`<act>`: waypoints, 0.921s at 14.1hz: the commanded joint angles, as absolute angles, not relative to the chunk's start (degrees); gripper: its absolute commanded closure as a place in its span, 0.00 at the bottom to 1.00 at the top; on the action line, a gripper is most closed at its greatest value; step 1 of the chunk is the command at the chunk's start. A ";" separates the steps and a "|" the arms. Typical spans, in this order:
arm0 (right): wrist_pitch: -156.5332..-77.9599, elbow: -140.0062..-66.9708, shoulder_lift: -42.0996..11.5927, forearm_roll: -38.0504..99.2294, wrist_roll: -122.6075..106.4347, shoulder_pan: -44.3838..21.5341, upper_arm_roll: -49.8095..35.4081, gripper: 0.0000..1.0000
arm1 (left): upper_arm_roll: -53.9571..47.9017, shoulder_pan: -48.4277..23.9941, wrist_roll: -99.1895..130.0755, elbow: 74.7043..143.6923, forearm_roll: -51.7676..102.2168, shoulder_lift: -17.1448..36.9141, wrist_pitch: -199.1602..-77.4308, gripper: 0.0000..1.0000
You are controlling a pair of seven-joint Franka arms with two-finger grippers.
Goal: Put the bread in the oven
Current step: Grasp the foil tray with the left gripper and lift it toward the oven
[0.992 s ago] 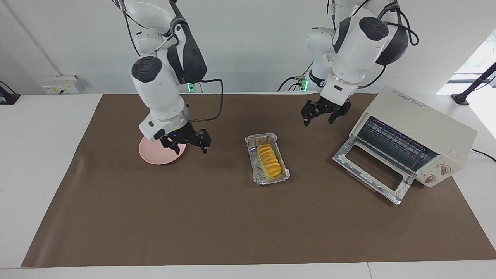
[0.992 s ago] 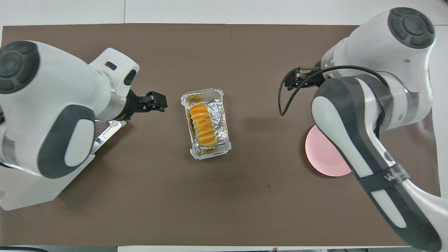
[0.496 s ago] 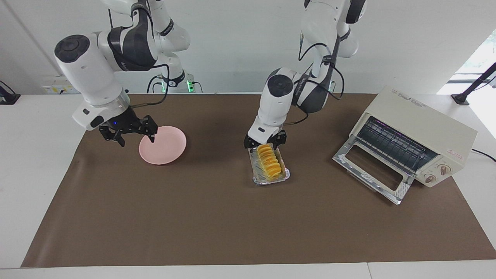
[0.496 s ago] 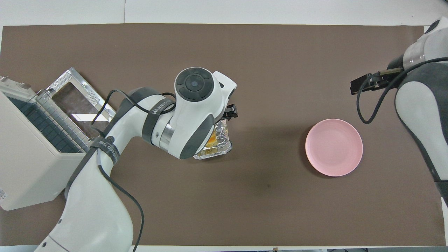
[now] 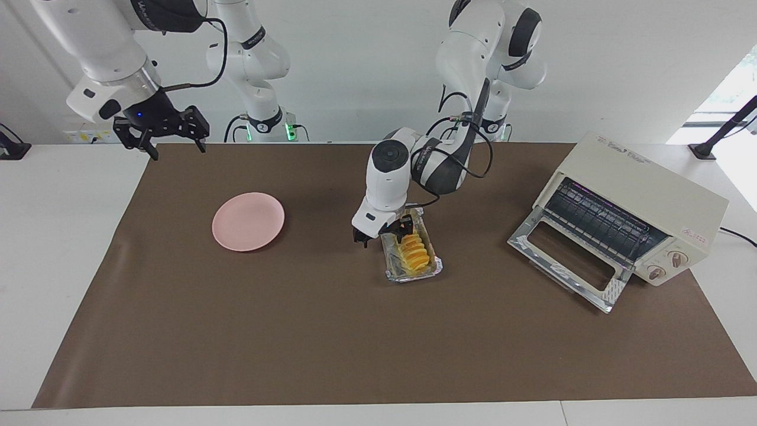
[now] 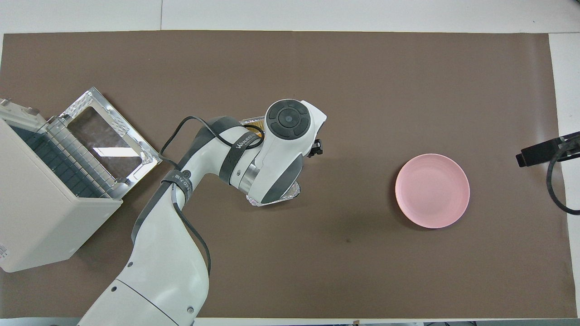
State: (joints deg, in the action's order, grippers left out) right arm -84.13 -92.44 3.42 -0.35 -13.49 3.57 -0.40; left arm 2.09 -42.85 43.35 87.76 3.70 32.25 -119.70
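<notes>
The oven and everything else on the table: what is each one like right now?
Cream-white toaster oven: glass door dropped open, rack bare.
Golden ridged bread: lying in crinkled silver foil tray.
Round pink plate: bare.
Left gripper: jaws open astride the tray's edge.
Right gripper: raised, open.

From overhead, the left arm point(image 6: 272, 154) hides nearly all the bread point(image 5: 413, 251).

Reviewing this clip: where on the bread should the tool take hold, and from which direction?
Grip the bread by its tray's long plate-side wall, near the middle, coming straight down from above. It lies flat and lengthwise in the foil tray, whose raised walls block any sideways approach. The left tool already straddles the tray's wall midway along the side facing the plate.
</notes>
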 commanded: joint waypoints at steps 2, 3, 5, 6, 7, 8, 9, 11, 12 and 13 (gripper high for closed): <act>-84.37 -93.87 4.48 -1.76 -14.33 4.92 -1.23 0.00 | 3.08 -44.83 45.44 86.92 2.64 34.63 -120.85 0.63; -84.46 -93.78 4.48 -1.76 -13.80 4.83 -1.23 0.00 | 3.08 -44.74 45.61 87.01 2.64 34.63 -120.15 0.95; -84.29 -93.78 4.39 -1.67 -11.61 4.83 -1.32 0.00 | 3.25 -44.12 46.75 86.92 2.72 34.45 -116.91 1.00; -84.29 -93.87 4.31 -1.67 -11.34 4.83 -1.32 0.00 | 3.60 -44.03 46.84 86.84 2.72 34.11 -115.33 1.00; -84.29 -93.78 4.31 -1.67 -11.34 4.83 -1.32 0.00 | 4.30 -43.95 46.85 86.31 2.90 33.41 -112.62 1.00; -84.29 -93.78 4.31 -1.67 -11.34 4.83 -1.32 0.00 | 5.79 -43.95 46.85 85.87 3.34 32.18 -109.98 1.00; -84.20 -93.78 4.39 -1.67 -11.34 4.83 -1.32 0.00 | 6.93 -43.95 47.02 83.95 3.95 31.82 -106.64 1.00; -84.20 -93.87 4.57 -1.67 -11.16 4.83 -1.32 0.00 | 10.00 -43.07 46.93 77.03 5.79 33.13 -99.43 1.00; -84.37 -93.78 4.57 -1.67 -11.34 4.92 -1.32 0.00 | 11.85 -42.28 46.93 75.34 6.24 33.05 -97.75 1.00; -83.85 -93.95 4.66 -1.67 -11.51 4.83 -1.32 0.00 | 14.48 -41.75 46.93 74.37 6.59 32.61 -96.69 1.00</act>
